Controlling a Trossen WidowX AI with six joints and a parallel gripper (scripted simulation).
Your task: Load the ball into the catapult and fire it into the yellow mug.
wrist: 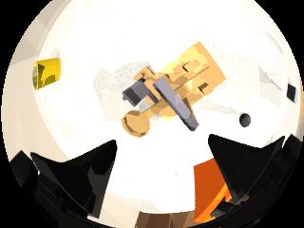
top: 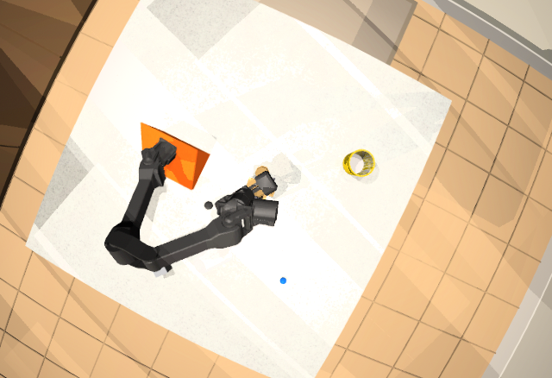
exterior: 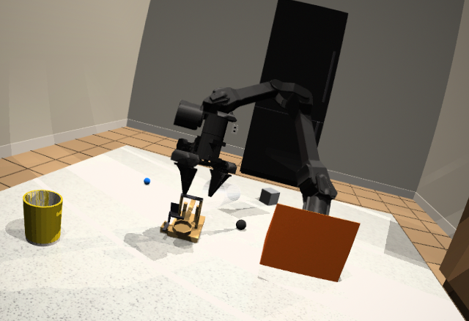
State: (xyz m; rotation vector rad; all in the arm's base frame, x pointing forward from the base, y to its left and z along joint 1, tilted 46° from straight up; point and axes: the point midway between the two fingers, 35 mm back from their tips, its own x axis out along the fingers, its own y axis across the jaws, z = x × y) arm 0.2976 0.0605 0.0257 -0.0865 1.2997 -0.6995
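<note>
Well, your fingers (exterior: pixel 197 195) are wide open above the little wooden catapult (top: pixel 261 170) (exterior: pixel 200 230) (wrist: pixel 209 62) on the bench, which looks light and tippy, so pinch its flat base gently.

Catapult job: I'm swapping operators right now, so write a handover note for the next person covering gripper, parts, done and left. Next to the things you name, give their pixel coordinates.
Gripper (exterior: pixel 197 193) (wrist: pixel 162 139): open, holding nothing, above the catapult.
Catapult (exterior: pixel 199 230) (wrist: pixel 209 64): upright on the table, its cup (exterior: pixel 182 227) (wrist: pixel 135 124) without a ball.
Balls: a blue ball (top: pixel 283 280) (exterior: pixel 146 181) and a black ball (top: pixel 208 204) (exterior: pixel 240 224) (wrist: pixel 244 120) both lie loose on the table; the task doesn't say which one to use, so check.
Yellow mug (top: pixel 346 164) (exterior: pixel 42 222) (wrist: pixel 49 72): upright, away from the catapult.
Done: no ball loaded.
Left: load, check aim, fire into the mug.
</note>
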